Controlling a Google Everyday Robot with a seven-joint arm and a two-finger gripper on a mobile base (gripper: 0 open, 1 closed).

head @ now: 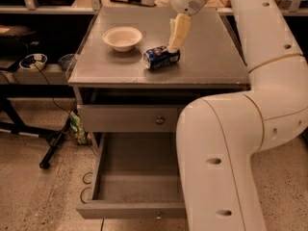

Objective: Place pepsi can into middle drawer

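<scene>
gripper (173, 46) pointed down over cabinet top (211, 66), tip at right end of pepsi can (161, 57); spread | can lay on its side on top, near bowl (122, 37), not touching | middle drawer (137, 179) stood open under shut upper drawer front (127, 118) | arm (226, 167) hid drawer's right part

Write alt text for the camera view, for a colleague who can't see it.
The gripper hangs at the right end of the pepsi can, which lies on its side on the cabinet top near a bowl. Below, the middle drawer stands open, and the arm fills the right side.
</scene>
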